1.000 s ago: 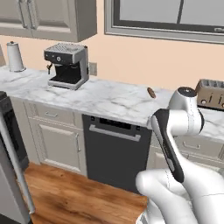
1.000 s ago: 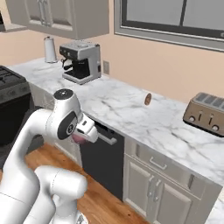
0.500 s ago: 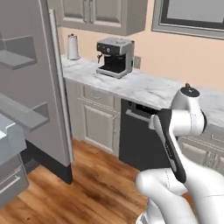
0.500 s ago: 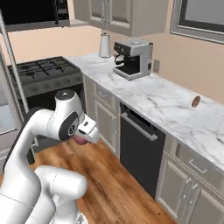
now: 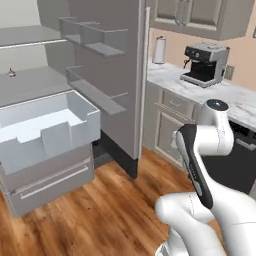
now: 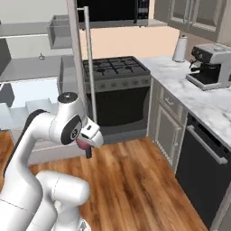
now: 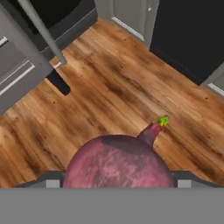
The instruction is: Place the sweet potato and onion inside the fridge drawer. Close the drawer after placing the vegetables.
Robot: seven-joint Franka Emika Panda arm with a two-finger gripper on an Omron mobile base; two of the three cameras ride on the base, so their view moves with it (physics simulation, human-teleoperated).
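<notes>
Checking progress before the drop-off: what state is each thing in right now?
onion: held in the gripper, above the wood floor.
gripper: closed on the onion.
fridge drawer: pulled out, open, white floor bare where visible.
fridge door: swung open.

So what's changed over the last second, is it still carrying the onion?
The base has swung left, from the counter to the open fridge; the fridge drawer now stands pulled out ahead. The things themselves did not move. The gripper still holds the onion, arm still tucked in.
</notes>
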